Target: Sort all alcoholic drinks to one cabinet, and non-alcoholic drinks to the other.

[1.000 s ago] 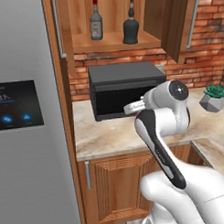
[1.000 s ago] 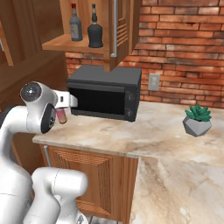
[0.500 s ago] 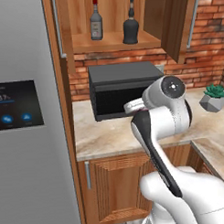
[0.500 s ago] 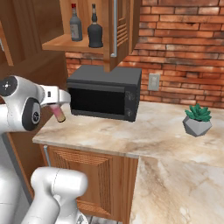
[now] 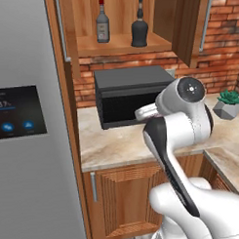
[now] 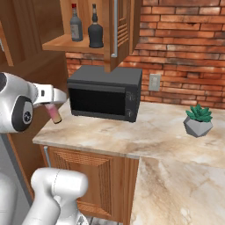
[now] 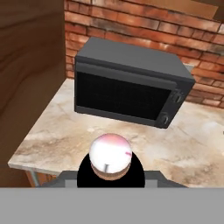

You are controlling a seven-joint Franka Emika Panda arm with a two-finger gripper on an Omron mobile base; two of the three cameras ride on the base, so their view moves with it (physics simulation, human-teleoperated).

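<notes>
A small pink bottle hangs tilted just under my gripper, which is shut on it, above the counter's left front corner. The hand view looks along this bottle at its round pink end ringed in black. Two alcoholic drinks stand side by side on the shelf of the narrow open wall cabinet above the microwave: a clear-grey bottle with a red cap and a dark round-bellied bottle. They appear again in the right base view, clear-grey bottle and dark bottle. The other cabinet is out of view.
A black microwave sits on the marble counter under the cabinet. The cabinet's open door juts out above it. A potted plant stands at the right. A grey fridge with a display panel borders the counter on the left.
The arm has swung back from the microwave toward the counter's left front corner, carrying the pink bottle with it. The bottles on the shelf have not moved.
</notes>
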